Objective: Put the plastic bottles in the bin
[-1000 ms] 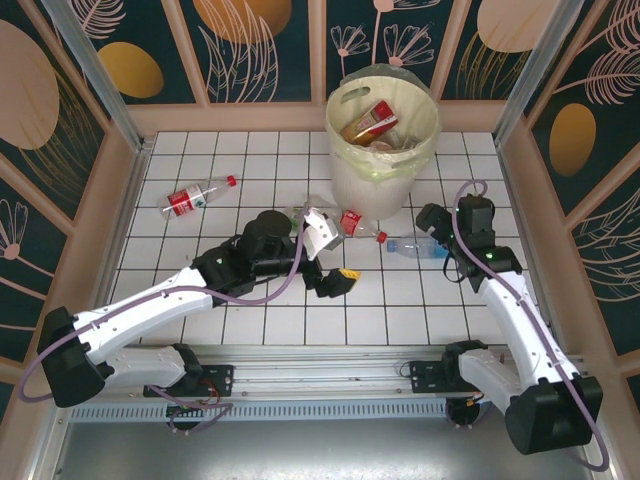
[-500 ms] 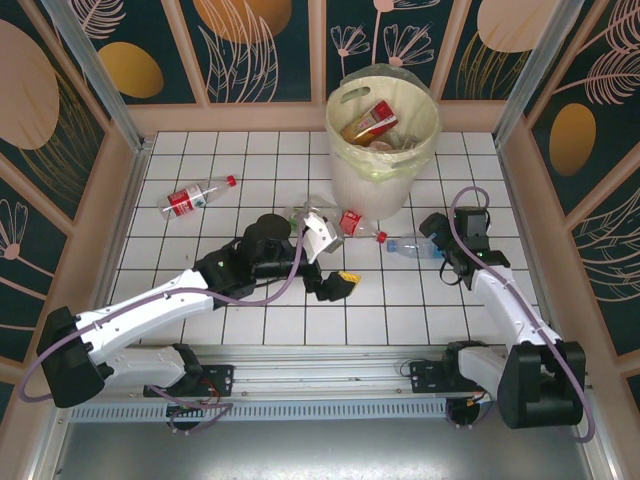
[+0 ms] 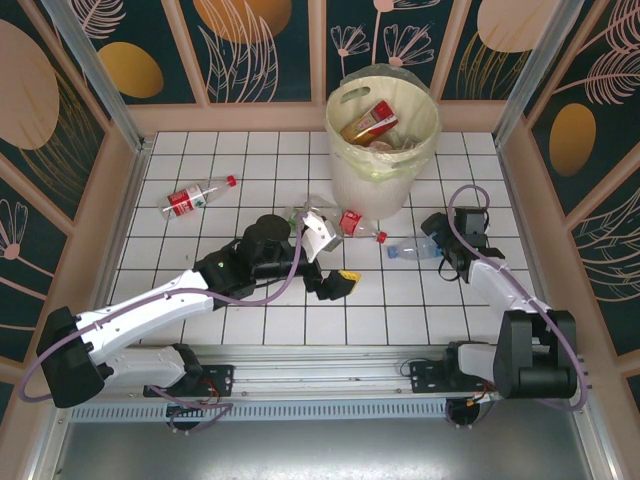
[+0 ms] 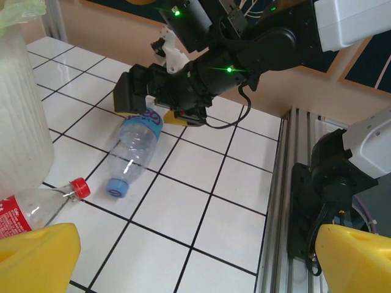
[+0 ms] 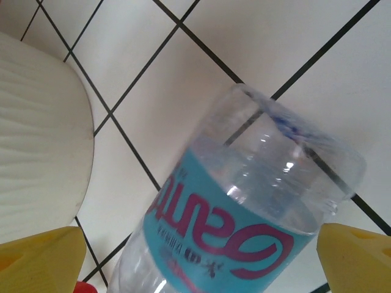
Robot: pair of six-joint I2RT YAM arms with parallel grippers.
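A clear bottle with a teal label and blue cap (image 3: 413, 247) lies on the tiled floor right of the bin (image 3: 383, 165). My right gripper (image 3: 440, 243) is open at the bottle's base. In the right wrist view its yellow fingertips (image 5: 38, 259) stand either side of the bottle (image 5: 244, 213), apart from it. My left gripper (image 3: 331, 258) is open over bare tiles with nothing between its fingers (image 4: 36, 256). A red-capped bottle (image 3: 352, 221) lies against the bin's foot, close to it. Another red-label bottle (image 3: 197, 197) lies far left. Bottles (image 3: 374, 121) lie inside the bin.
The bin's white wall (image 4: 21, 104) stands close on the left in the left wrist view. An aluminium rail (image 3: 320, 360) with both arm bases runs along the near edge. Low walls (image 3: 120, 220) border the tiles.
My right arm has folded lower and its gripper has come down onto the base of the teal-label bottle. The left arm has barely moved.
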